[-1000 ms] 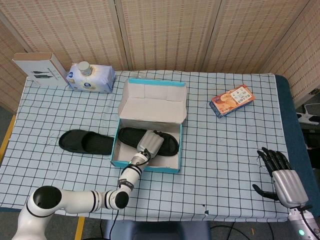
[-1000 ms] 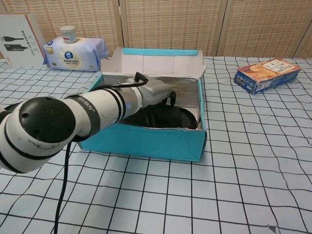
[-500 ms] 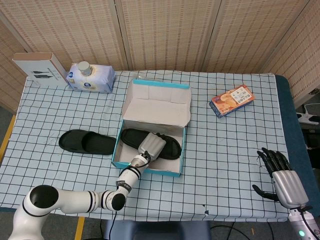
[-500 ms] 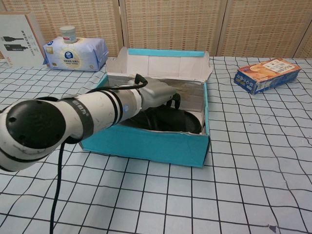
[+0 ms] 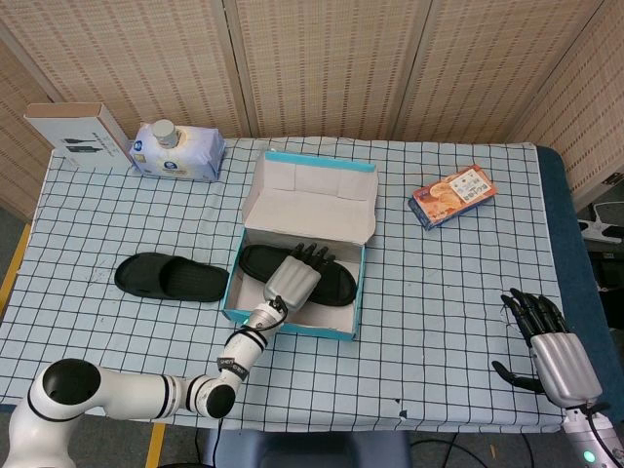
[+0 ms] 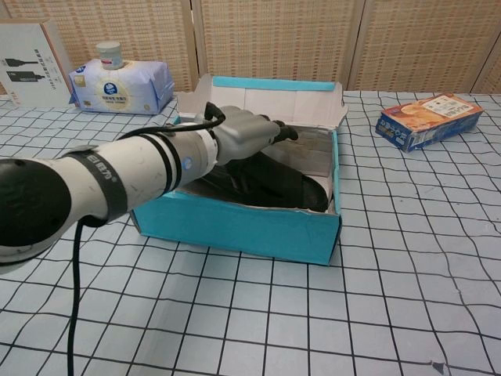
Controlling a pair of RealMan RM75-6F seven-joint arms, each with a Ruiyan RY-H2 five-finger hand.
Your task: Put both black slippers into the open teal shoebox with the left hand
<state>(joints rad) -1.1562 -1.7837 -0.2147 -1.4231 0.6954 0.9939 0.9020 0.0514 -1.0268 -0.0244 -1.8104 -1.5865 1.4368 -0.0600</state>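
Left hand (image 6: pixel 249 133), fingers out, holds nothing above the black slipper (image 6: pixel 270 184) inside the teal shoebox (image 6: pixel 235 227)

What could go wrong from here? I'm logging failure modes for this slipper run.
The left hand sits above the slipper in the shoebox; lifting out, its fingers could catch the strap and drag that slipper along. The light box could also slide if the arm brushes its wall. The second slipper lies flat on the table, so gripping it may slip.

Matt black rubbery slipper (image 5: pixel 168 278), teal cardboard shoebox (image 5: pixel 292 323), checked cloth tablecloth (image 5: pixel 439 292)
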